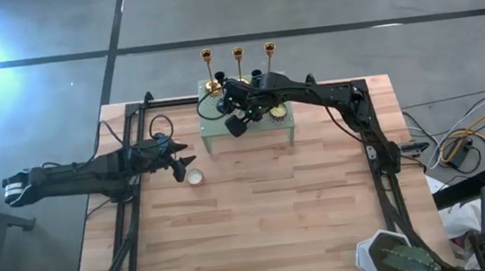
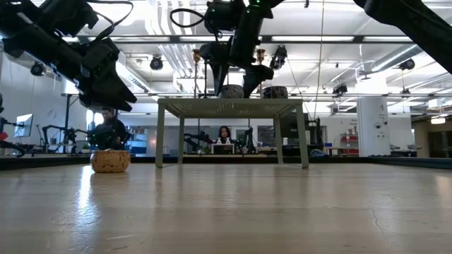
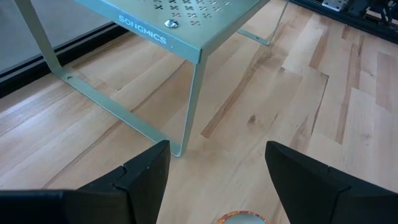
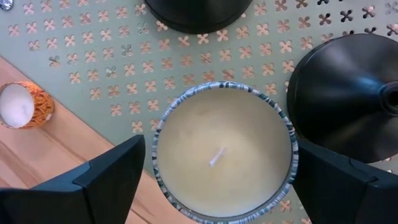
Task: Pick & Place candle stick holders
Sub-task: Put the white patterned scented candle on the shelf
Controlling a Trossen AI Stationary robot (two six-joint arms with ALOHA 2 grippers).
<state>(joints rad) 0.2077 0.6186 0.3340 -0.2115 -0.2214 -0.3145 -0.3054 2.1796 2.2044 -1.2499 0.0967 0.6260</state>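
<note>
Spread wide, the right gripper [image 4: 217, 171] is held above the green perforated stand [image 1: 216, 136], its fingers [image 4: 102, 177] flanking a white candle in a patterned jar [image 4: 224, 158] set on the stand's top. One black candle stick holder [image 4: 345, 93] is seen on the stand touching or just beside the jar, another [image 4: 196, 14] close behind it. Three gold candle stick holders [image 1: 237, 59] are lined up along the stand's far edge. Beside the stand's near left leg, the left gripper [image 3: 214, 180] is held open over a small tealight cup [image 1: 195, 177].

A robotics lab or workshop. Beyond the pale wooden plank table [image 2: 226, 212] lie exposed ceiling ducts [image 2: 176, 56], a seated person [image 2: 224, 134] and more robot rigs [image 2: 56, 134].
</note>
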